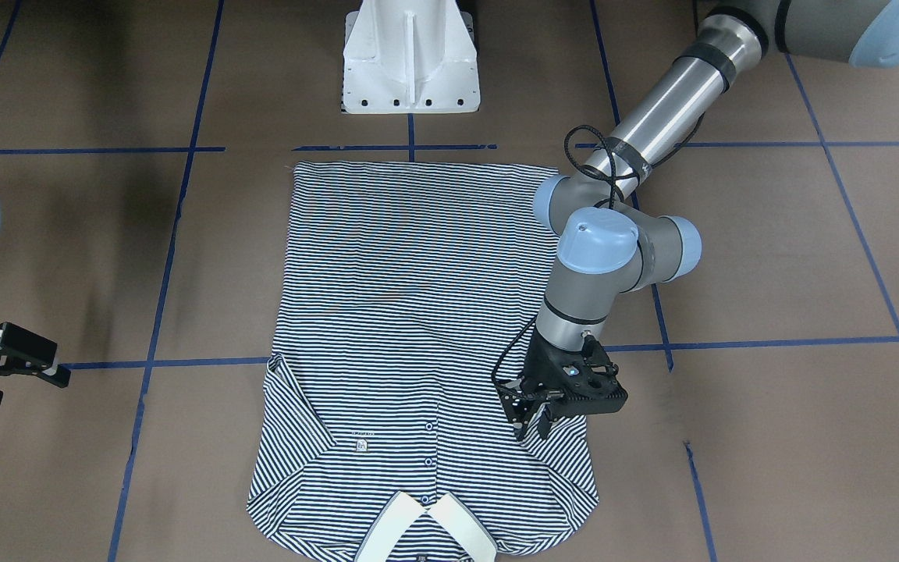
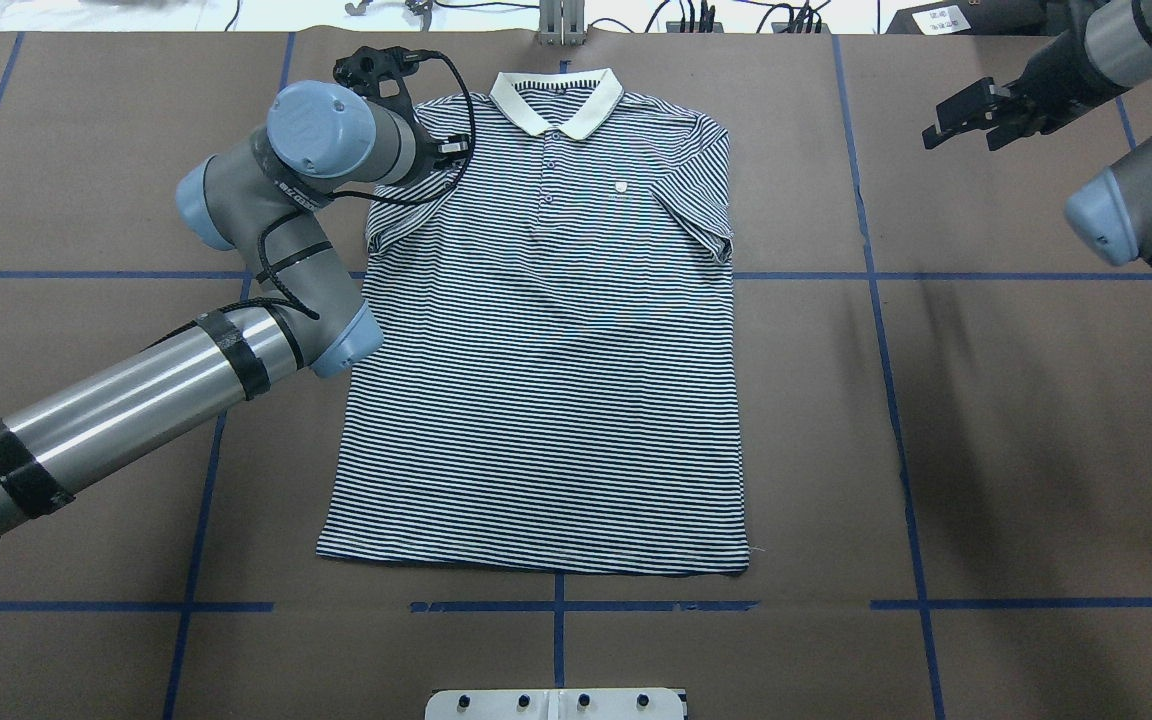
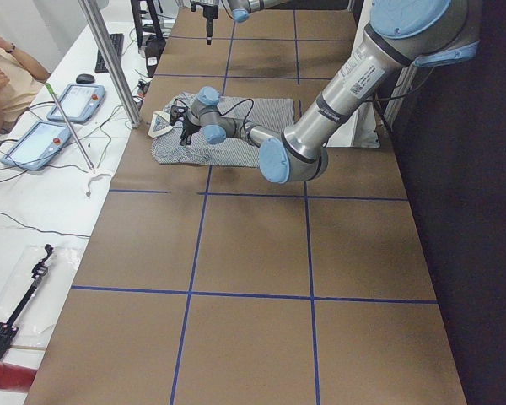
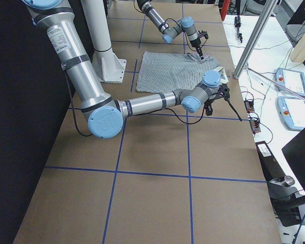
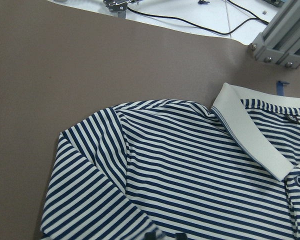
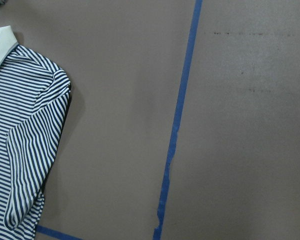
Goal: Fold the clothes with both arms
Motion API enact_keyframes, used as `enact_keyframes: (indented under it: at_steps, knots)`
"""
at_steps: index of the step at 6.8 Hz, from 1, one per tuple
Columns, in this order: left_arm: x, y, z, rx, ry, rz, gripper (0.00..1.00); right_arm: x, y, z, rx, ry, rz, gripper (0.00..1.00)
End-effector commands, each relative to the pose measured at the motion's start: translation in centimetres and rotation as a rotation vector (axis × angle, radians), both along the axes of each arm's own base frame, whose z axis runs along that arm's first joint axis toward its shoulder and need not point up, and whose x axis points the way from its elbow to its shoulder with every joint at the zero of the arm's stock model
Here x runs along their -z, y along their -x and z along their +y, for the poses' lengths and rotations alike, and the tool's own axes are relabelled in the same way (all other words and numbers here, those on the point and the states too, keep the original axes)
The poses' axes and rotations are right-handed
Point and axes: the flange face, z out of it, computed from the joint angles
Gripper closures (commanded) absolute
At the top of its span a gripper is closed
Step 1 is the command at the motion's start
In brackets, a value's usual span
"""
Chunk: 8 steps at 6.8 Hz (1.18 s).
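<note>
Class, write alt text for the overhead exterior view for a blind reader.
A striped polo shirt lies flat on the brown table, collar at top. The left hand is over one shoulder; the right hand hovers apart.

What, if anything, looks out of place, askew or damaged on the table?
Nothing much stands out. The polo shirt lies flat and straight, front up, with its sleeves folded inward over the body. The only small flaw is a loose thread sticking out at one bottom corner.
</note>
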Motion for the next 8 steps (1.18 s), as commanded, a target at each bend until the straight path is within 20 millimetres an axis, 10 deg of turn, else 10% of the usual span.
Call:
enact_keyframes:
  at_steps: [1, 4, 5, 8]
  knots:
    - [2.3, 2.2, 6.2, -0.044, -0.07, 0.089, 0.2, 6.8, 10.0, 5.8, -0.172, 0.039, -0.004, 0.0]
    - [-0.1, 7.0, 12.1, -0.071, -0.11, 0.118, 0.21, 14.2, 24.5, 29.1, -0.415, 0.217, -0.053, 0.02]
    - [-0.1, 7.0, 12.0, -0.072, -0.113, 0.119, 0.22, 16.9, 25.4, 35.3, -0.449, 0.311, -0.017, 0.05]
    - [-0.5, 6.9, 11.9, -0.065, -0.112, 0.118, 0.22, 14.2, 28.3, 44.1, -0.538, 0.437, 0.094, 0.19]
